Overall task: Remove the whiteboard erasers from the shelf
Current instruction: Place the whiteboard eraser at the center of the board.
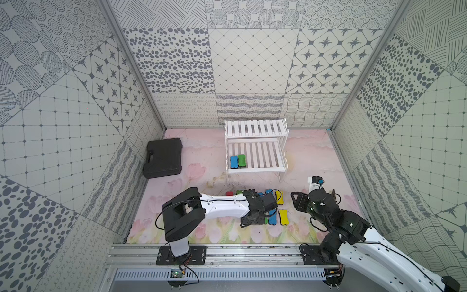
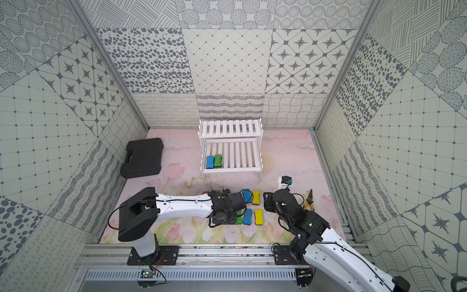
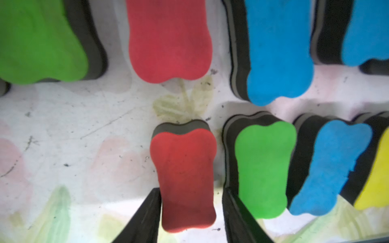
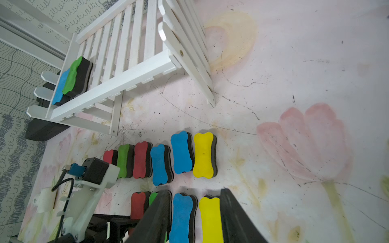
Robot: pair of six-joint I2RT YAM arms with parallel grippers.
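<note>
Erasers (image 1: 234, 161) left on the shelf (image 1: 255, 170): one blue, one green, lower tier, well ahead of both grippers. Your left gripper (image 3: 191, 189) straddles a red eraser (image 3: 185, 174) on the mat (image 3: 84, 126), jaws loose, gap showing: release step, likely; right gripper (image 4: 195, 191) parted, empty. Next: lift clear, reach forward. Coloured tops, dark felt bases, waisted.

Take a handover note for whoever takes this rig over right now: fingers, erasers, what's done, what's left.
Left gripper: fingers open, either side of the red eraser resting on the table.
Right gripper: open, empty.
Done: ten erasers, that red one included, lie in two rows on the table.
Left: the blue eraser and the green eraser, side by side on the shelf, lower tier.
</note>
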